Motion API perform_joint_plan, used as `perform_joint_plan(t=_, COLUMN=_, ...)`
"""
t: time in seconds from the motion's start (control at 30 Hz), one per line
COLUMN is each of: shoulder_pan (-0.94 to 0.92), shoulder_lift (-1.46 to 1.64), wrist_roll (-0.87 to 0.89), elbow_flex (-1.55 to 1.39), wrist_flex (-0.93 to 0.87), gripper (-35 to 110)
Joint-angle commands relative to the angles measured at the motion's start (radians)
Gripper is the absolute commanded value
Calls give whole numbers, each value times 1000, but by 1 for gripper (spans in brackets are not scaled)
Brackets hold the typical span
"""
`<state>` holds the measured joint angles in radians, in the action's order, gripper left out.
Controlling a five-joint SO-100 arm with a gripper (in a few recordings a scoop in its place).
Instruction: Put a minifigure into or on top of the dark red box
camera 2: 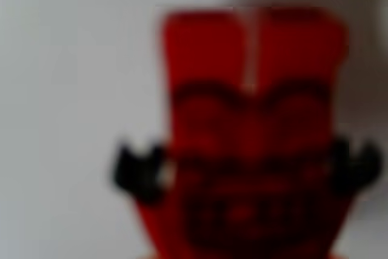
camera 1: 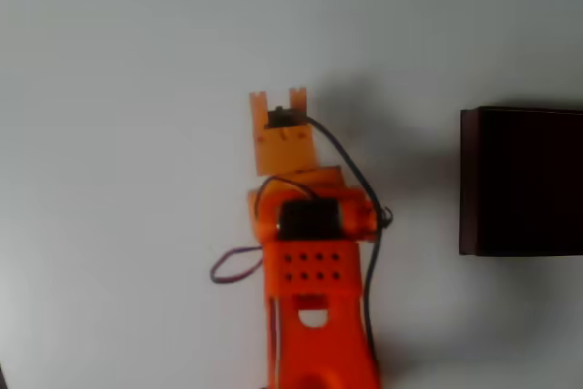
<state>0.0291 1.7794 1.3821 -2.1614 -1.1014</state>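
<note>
Red minifigure (camera 2: pixel 251 131) blurred, close before wrist camera; jaws' state unclear; dark red box (camera 1: pixel 521 181) well right.

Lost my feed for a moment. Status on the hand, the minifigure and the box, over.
Hand over the table, left of the dark red box in the overhead view; jaws unreadable. Minifigure close up in the wrist view, legs up, blurred; grip unconfirmed. Nothing between hand and box.

Looked straight down from above in the overhead view, well off the white table (camera 1: pixel 109 61), with the orange arm (camera 1: pixel 314 316) reaching up from the bottom edge and the dark red box (camera 1: pixel 519 179) at right. Sat very close in the wrist view, blurred, facing the minifigure (camera 2: pixel 251 131).
</note>
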Motion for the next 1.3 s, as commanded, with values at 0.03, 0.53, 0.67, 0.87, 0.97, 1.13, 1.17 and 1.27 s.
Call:
perform_joint_plan(t=0.03, shoulder_pan=-152, shoulder_lift=264, wrist_roll=-227, elbow_flex=43, wrist_flex=-120, gripper=0)
perform_joint_plan(t=0.53, shoulder_pan=-723, shoulder_lift=414, wrist_roll=-742, elbow_flex=130, wrist_flex=-91, gripper=0)
perform_joint_plan(t=0.67, shoulder_pan=-755, shoulder_lift=219, wrist_roll=-770, elbow_flex=192, wrist_flex=8, gripper=0)
perform_joint_plan(t=0.87, shoulder_pan=-762, shoulder_lift=-121, wrist_roll=-815, elbow_flex=353, wrist_flex=97, gripper=1)
perform_joint_plan(t=0.97, shoulder_pan=-756, shoulder_lift=-225, wrist_roll=-845, elbow_flex=407, wrist_flex=117, gripper=3)
perform_joint_plan(t=1.13, shoulder_pan=-732, shoulder_lift=-235, wrist_roll=-891, elbow_flex=408, wrist_flex=115, gripper=14)
perform_joint_plan(t=1.17, shoulder_pan=-723, shoulder_lift=-219, wrist_roll=-899, elbow_flex=400, wrist_flex=110, gripper=15)
perform_joint_plan(t=1.27, shoulder_pan=-696, shoulder_lift=-127, wrist_roll=-913, elbow_flex=341, wrist_flex=101, gripper=15)
